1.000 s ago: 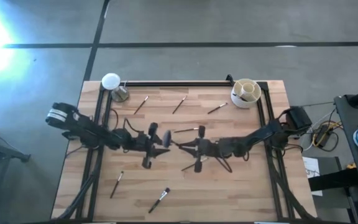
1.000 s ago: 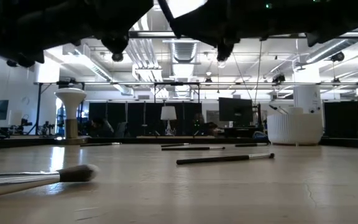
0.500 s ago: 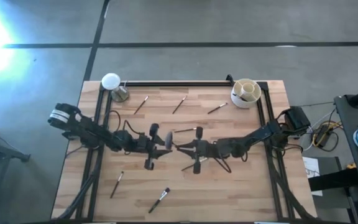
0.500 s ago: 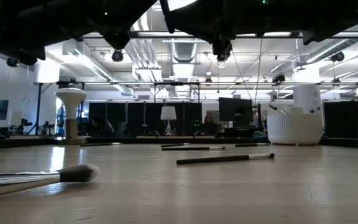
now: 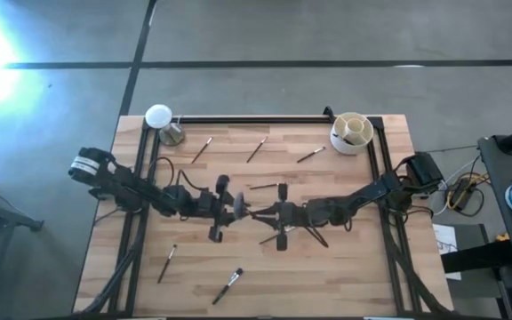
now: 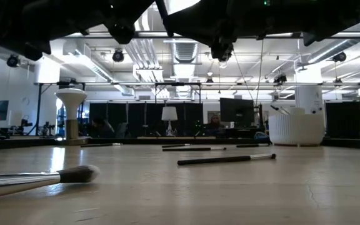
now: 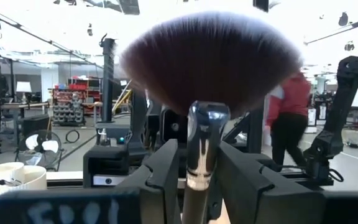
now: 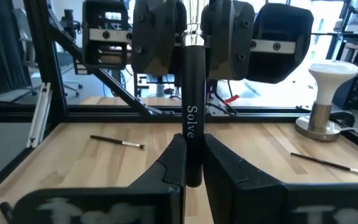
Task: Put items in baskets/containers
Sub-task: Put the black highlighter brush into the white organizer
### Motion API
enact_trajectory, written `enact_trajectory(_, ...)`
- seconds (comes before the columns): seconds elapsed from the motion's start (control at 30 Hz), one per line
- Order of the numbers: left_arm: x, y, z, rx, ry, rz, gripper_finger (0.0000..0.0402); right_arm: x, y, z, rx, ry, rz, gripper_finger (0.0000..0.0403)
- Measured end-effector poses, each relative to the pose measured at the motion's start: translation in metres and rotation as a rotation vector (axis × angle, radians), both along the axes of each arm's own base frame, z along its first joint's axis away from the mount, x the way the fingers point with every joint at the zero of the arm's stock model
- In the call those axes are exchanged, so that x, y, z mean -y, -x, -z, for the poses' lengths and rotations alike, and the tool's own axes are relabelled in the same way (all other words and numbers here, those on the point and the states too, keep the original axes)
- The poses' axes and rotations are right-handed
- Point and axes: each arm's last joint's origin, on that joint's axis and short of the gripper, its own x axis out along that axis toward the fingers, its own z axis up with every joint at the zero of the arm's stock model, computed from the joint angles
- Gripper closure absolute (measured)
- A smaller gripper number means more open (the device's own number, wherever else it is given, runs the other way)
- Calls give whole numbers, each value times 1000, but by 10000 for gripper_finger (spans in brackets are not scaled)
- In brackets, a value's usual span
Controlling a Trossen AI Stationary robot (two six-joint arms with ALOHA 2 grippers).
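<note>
High view, frame centre: right gripper (image 5: 258, 212) clamps one fluffy brush (image 7: 210, 62), left gripper still part open around it, seemingly for a handover toward the cup (image 5: 351, 132).

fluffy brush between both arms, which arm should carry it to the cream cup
Right. The right pincer grips the fluffy brush mid-table, the left pincer is still part open around it, and the cream cup stands at the far right corner, on the right arm's side.

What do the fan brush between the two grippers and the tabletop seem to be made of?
Wide fluffy fan brush: soft dark bristles paling at the tips, a mirror-bright ferrule that looks like metal, and a glossy black handle, probably plastic or lacquered. Pale plank tabletop: wood by its visible grain and seams, matte.
</note>
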Motion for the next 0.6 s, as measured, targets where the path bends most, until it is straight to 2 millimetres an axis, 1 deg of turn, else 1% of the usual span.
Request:
enact_trajectory(0.37, 2, -5, -2, -19, -38, 30, 303, 0, -1, -1, -12, 1, -1, 375)
enact_trajectory(0.43, 2, -5, -2, -18, -42, 22, 313, -1, -2, -1, -16, 2, -1, 375)
enact_trajectory(0.57, 2, -5, -2, -19, -59, 8, 354, 0, -2, 0, -23, 4, 6, 374)
enact_trajectory(0.6, 2, -5, -1, -20, -63, 7, 355, 0, -2, 0, -26, 5, 7, 373)
